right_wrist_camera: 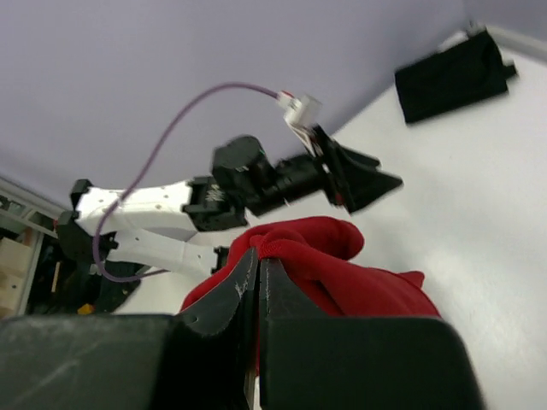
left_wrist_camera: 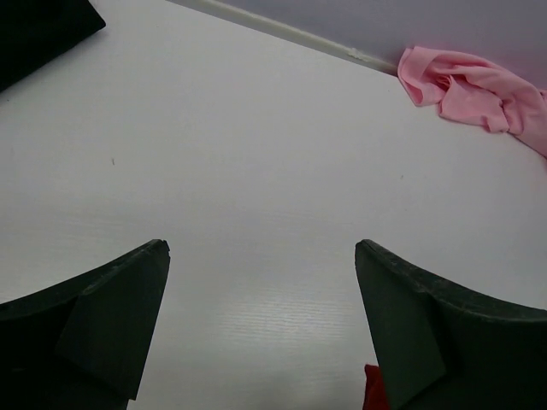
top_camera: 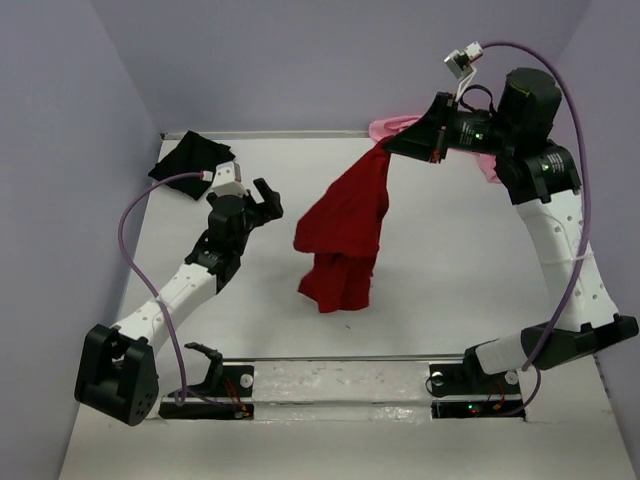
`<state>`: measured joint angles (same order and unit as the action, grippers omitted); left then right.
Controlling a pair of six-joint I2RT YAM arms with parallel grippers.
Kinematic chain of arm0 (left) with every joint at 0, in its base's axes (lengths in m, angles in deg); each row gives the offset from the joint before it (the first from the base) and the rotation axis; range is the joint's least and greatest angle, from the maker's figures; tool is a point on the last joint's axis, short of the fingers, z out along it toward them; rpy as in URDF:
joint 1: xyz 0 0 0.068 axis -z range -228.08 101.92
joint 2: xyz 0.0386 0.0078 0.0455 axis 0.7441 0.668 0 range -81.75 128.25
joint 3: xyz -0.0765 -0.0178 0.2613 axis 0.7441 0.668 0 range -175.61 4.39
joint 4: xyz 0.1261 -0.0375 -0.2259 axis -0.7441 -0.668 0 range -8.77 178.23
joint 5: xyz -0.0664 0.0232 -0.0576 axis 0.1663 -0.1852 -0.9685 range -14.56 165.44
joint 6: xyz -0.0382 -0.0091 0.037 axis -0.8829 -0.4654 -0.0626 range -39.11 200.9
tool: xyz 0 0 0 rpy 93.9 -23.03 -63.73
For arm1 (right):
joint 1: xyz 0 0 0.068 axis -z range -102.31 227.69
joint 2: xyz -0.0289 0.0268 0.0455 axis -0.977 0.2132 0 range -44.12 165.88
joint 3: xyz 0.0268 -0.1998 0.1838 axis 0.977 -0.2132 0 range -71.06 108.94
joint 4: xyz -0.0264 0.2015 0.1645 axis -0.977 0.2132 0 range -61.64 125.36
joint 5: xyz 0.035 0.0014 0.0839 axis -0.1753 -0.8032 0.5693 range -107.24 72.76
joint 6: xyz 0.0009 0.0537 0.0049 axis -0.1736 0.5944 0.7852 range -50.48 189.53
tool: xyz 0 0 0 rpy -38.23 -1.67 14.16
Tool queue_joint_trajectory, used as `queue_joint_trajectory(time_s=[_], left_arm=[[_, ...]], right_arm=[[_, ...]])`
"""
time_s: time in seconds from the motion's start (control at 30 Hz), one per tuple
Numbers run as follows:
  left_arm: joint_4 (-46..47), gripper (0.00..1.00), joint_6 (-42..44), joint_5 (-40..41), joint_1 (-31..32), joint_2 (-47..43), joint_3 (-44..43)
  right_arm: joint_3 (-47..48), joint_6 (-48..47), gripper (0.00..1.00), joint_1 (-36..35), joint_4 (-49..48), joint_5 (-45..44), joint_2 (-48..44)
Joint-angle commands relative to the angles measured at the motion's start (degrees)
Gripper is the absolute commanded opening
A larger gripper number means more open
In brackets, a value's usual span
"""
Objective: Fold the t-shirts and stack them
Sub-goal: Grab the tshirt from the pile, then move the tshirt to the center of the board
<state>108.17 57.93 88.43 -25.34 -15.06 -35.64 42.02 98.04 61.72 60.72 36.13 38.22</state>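
Observation:
My right gripper (top_camera: 392,146) is shut on the dark red t-shirt (top_camera: 343,232) and holds it up by one edge, so it hangs down with its lower part bunched on the table. In the right wrist view the red cloth (right_wrist_camera: 342,273) is pinched between the closed fingers (right_wrist_camera: 258,256). My left gripper (top_camera: 268,198) is open and empty, left of the red shirt, above the bare table (left_wrist_camera: 256,213). The black t-shirt (top_camera: 190,162) lies folded at the back left corner. The light pink t-shirt (left_wrist_camera: 470,90) lies crumpled at the back right, mostly hidden behind my right arm in the top view (top_camera: 392,126).
Purple walls enclose the white table on the left, back and right. A rail with the arm bases (top_camera: 340,385) runs along the near edge.

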Motion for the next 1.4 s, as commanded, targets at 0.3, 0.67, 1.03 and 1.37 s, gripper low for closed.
queue_joint_trajectory(time_s=[0.3, 0.67, 1.03, 1.37], left_arm=[[2.4, 0.99, -11.5, -17.7, -0.4, -10.1, 8.3], [1.5, 0.99, -12.5, -13.6, -0.9, -13.9, 10.7], [-0.4, 0.99, -10.1, -11.4, -3.6, -12.0, 6.7], [-1.3, 0.99, -8.6, -10.5, -4.4, -12.3, 6.7]], right_arm=[[-22.3, -5.5, 0.00, 1.2, -4.3, -5.3, -2.9], [-24.0, 5.2, 0.00, 2.3, -15.4, 8.9, -0.2], [-14.6, 12.9, 0.00, 6.1, -18.2, 14.5, -8.3], [-14.0, -4.6, 1.00, 12.9, 1.0, -2.5, -3.6]])
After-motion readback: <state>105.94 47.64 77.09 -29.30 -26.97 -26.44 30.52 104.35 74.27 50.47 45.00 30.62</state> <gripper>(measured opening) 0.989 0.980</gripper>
